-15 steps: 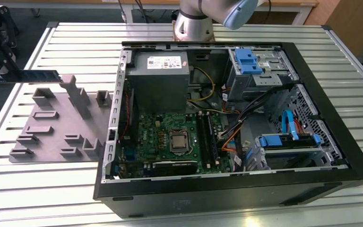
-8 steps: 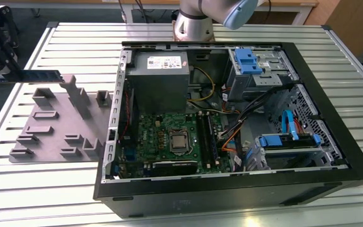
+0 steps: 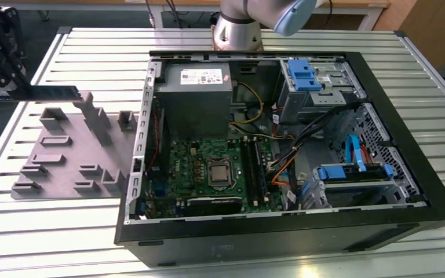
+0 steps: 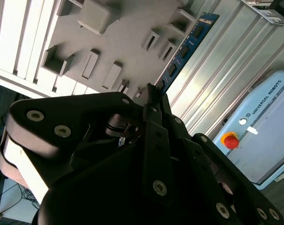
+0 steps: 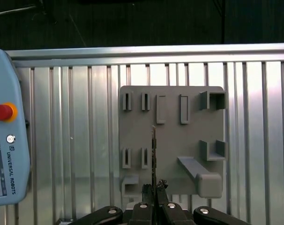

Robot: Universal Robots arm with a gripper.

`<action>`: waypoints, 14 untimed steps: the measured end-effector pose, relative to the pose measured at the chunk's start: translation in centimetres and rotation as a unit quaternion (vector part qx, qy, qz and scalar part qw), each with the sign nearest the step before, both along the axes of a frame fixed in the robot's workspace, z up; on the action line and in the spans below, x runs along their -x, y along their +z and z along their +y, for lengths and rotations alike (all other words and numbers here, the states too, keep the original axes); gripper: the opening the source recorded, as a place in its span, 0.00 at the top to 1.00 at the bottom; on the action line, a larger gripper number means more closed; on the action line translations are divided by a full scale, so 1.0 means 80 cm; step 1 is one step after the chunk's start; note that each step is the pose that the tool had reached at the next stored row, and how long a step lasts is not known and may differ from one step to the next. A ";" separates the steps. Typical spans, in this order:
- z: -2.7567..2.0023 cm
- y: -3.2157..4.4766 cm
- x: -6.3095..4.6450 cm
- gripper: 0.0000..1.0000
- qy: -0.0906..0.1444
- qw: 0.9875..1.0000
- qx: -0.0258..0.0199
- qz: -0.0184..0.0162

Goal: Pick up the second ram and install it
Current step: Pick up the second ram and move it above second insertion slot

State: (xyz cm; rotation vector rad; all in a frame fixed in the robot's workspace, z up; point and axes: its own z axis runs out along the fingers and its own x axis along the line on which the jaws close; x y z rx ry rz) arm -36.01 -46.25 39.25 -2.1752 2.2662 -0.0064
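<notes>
Presently the black pincer (image 5: 154,187) is clamped on the long, thin, dark blue circuit-board ram stick (image 3: 50,92), which projects beyond its fingertips; the gray plastic tray (image 5: 172,140) lies beneath.

arm (image 3: 236,32): smooth, round, silver-grey tube
joint cap (image 3: 296,13): light blue, domed
gripper (image 4: 152,93): matt black, built of angular plates and hinged links that narrow to 2 slim fingers (image 5: 161,186)
screws (image 4: 160,187): round silver heads sunk in the black plates, 4 in a row in the first wrist view
</notes>
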 end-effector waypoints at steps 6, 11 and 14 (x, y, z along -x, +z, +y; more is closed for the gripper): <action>0.0000 0.0000 -0.007 0.86 0.000 1.000 0.000 0.000; 0.0000 0.0000 -0.012 0.86 0.000 1.000 0.000 0.000; 0.0000 0.0000 -0.014 0.86 0.000 1.000 0.000 0.000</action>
